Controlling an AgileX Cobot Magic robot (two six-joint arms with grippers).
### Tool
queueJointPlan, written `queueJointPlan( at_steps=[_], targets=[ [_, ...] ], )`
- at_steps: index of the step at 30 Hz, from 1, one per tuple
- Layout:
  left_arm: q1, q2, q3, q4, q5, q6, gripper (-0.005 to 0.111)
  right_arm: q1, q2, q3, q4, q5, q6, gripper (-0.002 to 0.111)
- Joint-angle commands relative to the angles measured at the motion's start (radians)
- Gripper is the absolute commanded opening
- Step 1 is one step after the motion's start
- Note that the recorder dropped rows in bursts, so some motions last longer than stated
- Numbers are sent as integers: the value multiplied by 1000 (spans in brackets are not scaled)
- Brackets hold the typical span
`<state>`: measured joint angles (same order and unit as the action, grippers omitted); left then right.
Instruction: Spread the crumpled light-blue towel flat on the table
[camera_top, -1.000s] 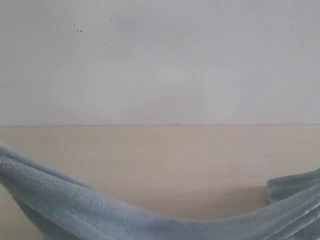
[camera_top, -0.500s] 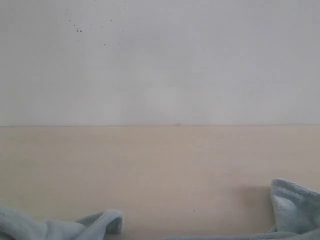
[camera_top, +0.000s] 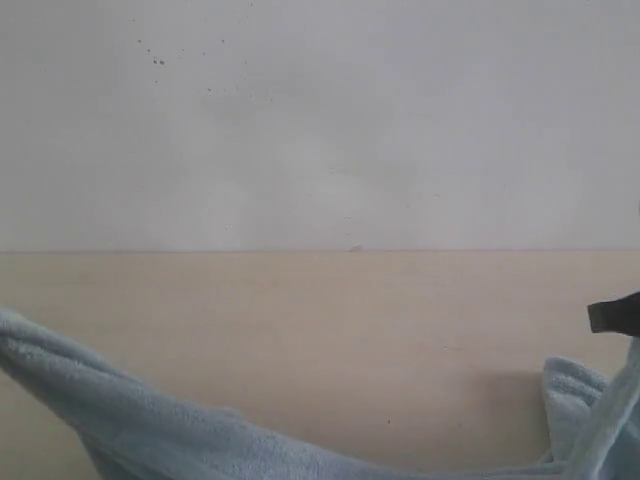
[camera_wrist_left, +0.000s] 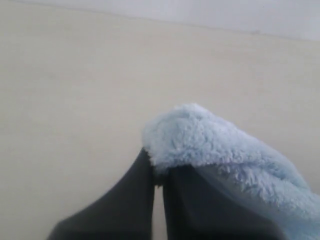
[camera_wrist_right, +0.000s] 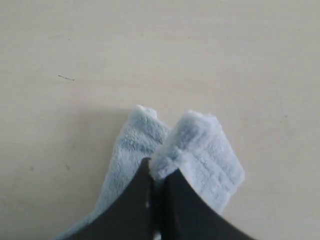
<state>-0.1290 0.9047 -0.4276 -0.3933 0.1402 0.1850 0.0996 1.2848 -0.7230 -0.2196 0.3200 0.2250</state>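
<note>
- Pale-blue fluffy terry, the towel (camera_top: 140, 425) hangs as 1 sagging band across the near part of the exterior view. It enters at about 8 o'clock, dips out of frame toward 6 o'clock, and rises again at about 4 o'clock.
- At the 4 o'clock end a bunched fold of the cloth stands up, with a soft shadow on the wood just beside it toward 9 o'clock.
- The left gripper (camera_wrist_left: 158, 174) has its 2 dark fingers pressed close together and pinches a thick rolled edge of the towel. The pile drapes over the fingertips and falls away to one side.
- The right gripper (camera_wrist_right: 159, 176) also has its 2 dark fingers nipped together on a folded part of the towel. 2 lobes of cloth stand past the tips, 1 of them showing stitched ribbed lines.
- A small dark piece of hardware (camera_top: 614, 315) shows at the 3 o'clock edge of the exterior view, just above the towel's raised end. I cannot tell which part it is.
- The table (camera_top: 320, 320) is pale beige and wood-look, and lies under and behind the hanging cloth. It bears a tiny dark mark (camera_wrist_right: 65, 77) in the right wrist view.
- The white wall (camera_top: 320, 130) meets the table along a straight line across the middle, with a few dark specks (camera_top: 156, 60) near 11 o'clock.
</note>
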Motion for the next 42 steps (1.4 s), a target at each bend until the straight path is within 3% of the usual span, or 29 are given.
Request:
queueJointPlan(
  at_steps=[1,7,10,13,17,27,36,39,42],
  targets=[
    [1,174,-91,-18,-219,4,4,4,135,-135,-1,-100,6,0],
    [1,276,-412,33,-244,2,4,-24,106,-470,-41,-101,-6,0],
    [1,269,-513,33,-240,-22,4,-67,73,-569,-41,-106,-6,0],
    [1,264,-532,38,-179,-17,4,-117,62,-588,-41,-37,-6,0],
    [3,286,-458,57,2,24,4,-173,90,-519,-45,112,16,0],
    [3,278,-136,60,8,-5,4,-180,122,-194,-53,110,35,0],
    [3,278,-27,62,83,-5,4,-180,122,-69,-53,217,56,0],
    [3,278,-27,62,113,-3,11,-180,122,-68,-51,256,56,0],
    [3,278,-27,62,146,-3,28,-180,122,-68,-48,292,56,0]
  ],
)
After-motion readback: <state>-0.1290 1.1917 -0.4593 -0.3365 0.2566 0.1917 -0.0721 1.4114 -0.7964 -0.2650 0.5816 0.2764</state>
